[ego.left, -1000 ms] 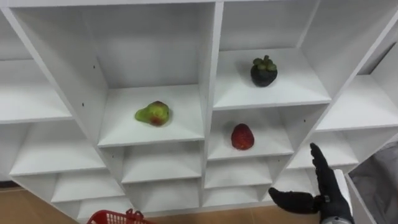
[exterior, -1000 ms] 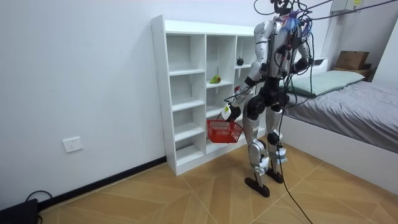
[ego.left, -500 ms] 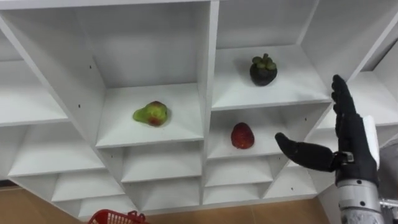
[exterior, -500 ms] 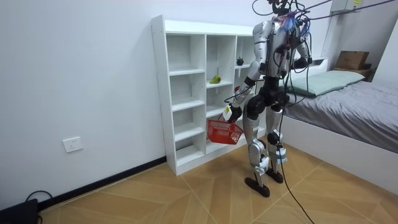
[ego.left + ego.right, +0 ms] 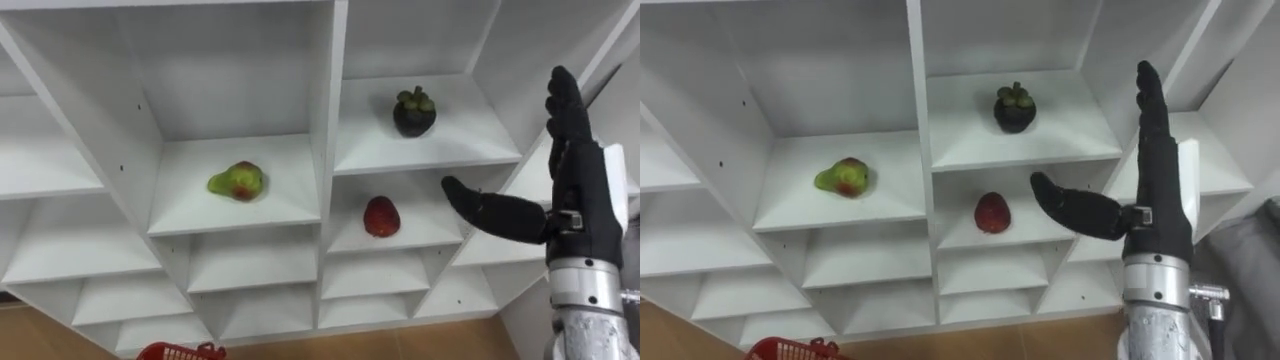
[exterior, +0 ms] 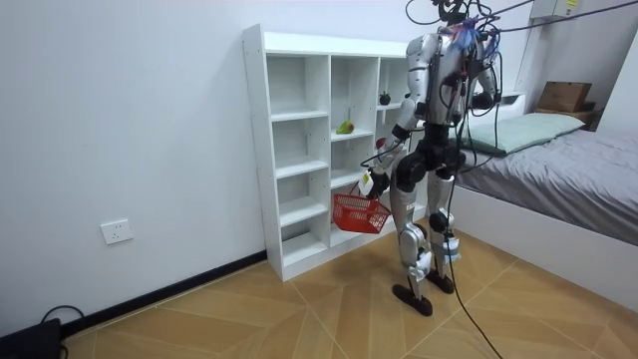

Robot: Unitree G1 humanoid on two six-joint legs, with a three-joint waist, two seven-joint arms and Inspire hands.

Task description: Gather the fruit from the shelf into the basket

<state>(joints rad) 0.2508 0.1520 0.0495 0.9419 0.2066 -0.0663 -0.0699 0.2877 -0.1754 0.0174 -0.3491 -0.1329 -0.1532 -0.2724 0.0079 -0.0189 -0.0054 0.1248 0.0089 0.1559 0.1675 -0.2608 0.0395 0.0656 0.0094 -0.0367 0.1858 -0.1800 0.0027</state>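
Fingers [image 5: 566, 105] of my right hand [image 5: 586, 205] straight and spread, holding nothing, raised since a second ago to mangosteen level, pear [image 5: 236, 181] and mangosteen [image 5: 414, 113] unmoved.

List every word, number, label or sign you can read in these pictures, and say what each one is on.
No text can be read anywhere.
The white closet, pear, mangosteen, red fruit and red basket show no print.
The cardboard box is too small to tell whether it carries print.
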